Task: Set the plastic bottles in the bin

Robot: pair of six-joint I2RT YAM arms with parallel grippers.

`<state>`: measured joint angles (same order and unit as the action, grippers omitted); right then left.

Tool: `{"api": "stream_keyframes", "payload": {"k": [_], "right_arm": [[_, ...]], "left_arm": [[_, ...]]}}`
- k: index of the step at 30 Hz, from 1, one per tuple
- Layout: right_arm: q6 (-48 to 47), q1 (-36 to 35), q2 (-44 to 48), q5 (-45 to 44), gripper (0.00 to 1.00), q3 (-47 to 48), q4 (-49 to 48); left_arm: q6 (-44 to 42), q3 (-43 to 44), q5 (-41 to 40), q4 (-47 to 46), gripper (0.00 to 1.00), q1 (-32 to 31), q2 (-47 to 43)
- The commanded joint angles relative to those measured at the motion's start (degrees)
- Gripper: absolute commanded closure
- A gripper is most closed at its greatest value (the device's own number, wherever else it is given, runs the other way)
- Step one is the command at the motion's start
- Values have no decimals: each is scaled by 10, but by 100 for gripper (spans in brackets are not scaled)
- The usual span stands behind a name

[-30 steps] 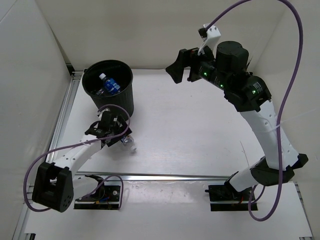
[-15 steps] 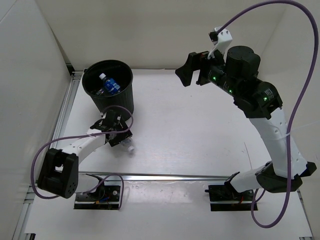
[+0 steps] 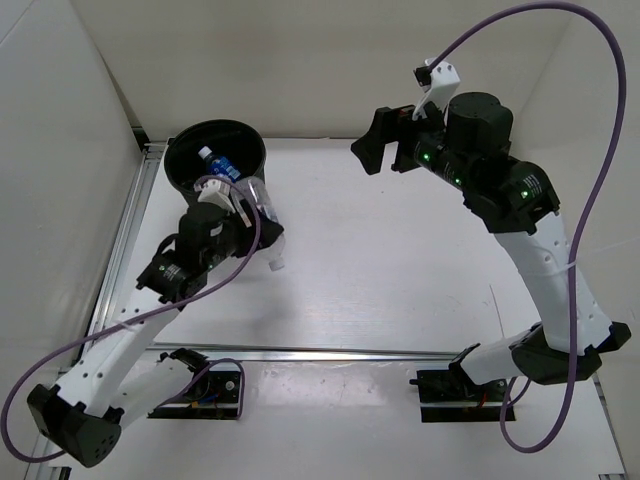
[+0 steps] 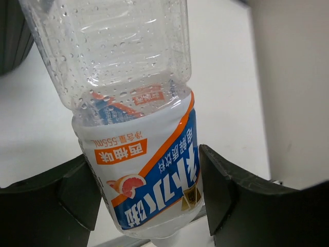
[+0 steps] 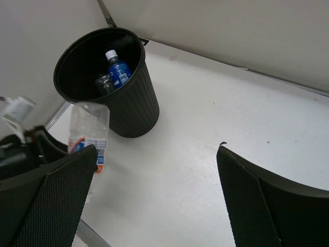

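My left gripper (image 3: 258,232) is shut on the clear bottle with the orange-white-blue label (image 3: 268,240) and holds it off the table, cap down, just right of the black bin (image 3: 170,160). In the left wrist view both jaws of my left gripper (image 4: 149,198) press the labelled part of the bottle (image 4: 141,154). Inside the bin (image 5: 139,105) lie the blue-label bottle (image 5: 117,69) and another clear bottle (image 5: 103,82). The held bottle (image 5: 88,136) also shows in the right wrist view. My right gripper (image 3: 372,148) is open and empty, high above the table's far middle. The orange bottle is the one in my left gripper.
A metal rail (image 3: 125,240) runs along the table's left edge beside the bin. White walls close the back and sides. My right gripper (image 5: 157,159) looks down on the bare white tabletop (image 5: 216,118) to the right of the bin.
My left gripper has lifted the bottle from the table up beside the bin's right wall. My right arm shifted slightly right, then held still.
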<state>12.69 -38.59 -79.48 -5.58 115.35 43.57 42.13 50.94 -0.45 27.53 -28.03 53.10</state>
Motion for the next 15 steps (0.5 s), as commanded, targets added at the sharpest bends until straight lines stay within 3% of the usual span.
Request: {"api": "stream_keyframes", "payload": {"k": [1,6,9,13,15], "right_arm": [[6,2,-15,20,0,14,-15],[11,2,-37,30,0,30,-20],[16,2,-43,36,0,35,-25],[22,2,-49,48,0,48,-25],[22,2,-54,48,0,60,-25]], "left_arm": [[-45,80,-10,9,61,-17,-8],[-113,251,-94,14,59,-23,56],[-197,423,-153,14,52,-12,143],[-249,534,-135,19,41,51,256],[-248,548,-120,19,41,78,301]]}}
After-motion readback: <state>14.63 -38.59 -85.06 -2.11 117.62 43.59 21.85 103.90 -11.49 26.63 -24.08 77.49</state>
